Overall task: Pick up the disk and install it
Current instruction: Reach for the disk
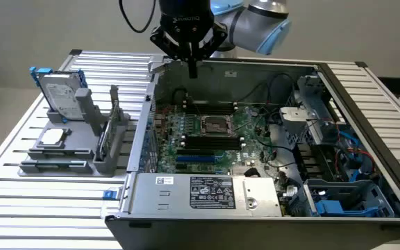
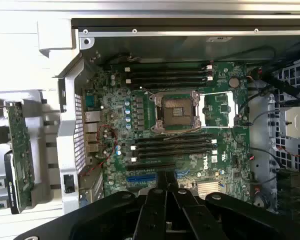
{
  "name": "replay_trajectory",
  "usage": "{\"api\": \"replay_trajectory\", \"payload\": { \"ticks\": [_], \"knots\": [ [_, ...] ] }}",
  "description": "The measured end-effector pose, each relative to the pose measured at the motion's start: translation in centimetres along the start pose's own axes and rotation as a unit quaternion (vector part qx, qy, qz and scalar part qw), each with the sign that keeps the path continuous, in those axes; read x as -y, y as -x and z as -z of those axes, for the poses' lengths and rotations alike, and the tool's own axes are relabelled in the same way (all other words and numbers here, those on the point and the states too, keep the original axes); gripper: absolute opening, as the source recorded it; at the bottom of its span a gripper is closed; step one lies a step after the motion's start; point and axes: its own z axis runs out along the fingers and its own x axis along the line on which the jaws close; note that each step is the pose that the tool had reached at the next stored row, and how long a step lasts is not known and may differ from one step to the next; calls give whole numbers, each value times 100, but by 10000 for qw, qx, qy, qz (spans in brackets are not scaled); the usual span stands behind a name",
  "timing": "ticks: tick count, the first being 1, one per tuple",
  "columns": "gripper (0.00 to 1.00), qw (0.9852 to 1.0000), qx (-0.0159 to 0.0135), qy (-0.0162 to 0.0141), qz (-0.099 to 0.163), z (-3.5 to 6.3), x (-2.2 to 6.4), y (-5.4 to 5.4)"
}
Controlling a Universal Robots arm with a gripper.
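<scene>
Standing by the bench, reading the exterior view as a clock dial centred on the CPU socket (image 1: 214, 125). Nearest me, at 6 o'clock, is the power supply box (image 1: 207, 192) with its sticker. At about 4 o'clock there's a blue drive bay (image 1: 342, 204) in the corner of the open case (image 1: 255, 73), and I'd guess that's where the drive belongs.

Out at 9 o'clock, on the slatted table (image 1: 19, 208) beside the case, sits a grey rack (image 1: 82, 161). The disk (image 1: 60, 96) stands upright at the back of it, around 10 o'clock, blue frame and all, untouched. A small square chip (image 1: 52, 136) lies just in front of it, and a thin green card (image 1: 104, 138) stands edge-on nearby.

Farthest off, at 12, the gripper (image 1: 193, 72) hangs above the case's rear wall, fingers pinched together, carrying nothing. So the pickup isn't done yet.

To do it well, I reckon the fingers need to spread well before they reach the drive. They should come down square over its top edge and steer clear of the card and the grey post (image 1: 83, 104) alongside.
</scene>
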Motion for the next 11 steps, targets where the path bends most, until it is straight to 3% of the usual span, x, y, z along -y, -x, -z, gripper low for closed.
{"api": "replay_trajectory", "payload": {
  "ticks": [7,11],
  "knots": [
    [11,10000,45,3,2,1,-1,-9],
    [11,10000,46,-2,3,13,-52,-180]
  ]
}}
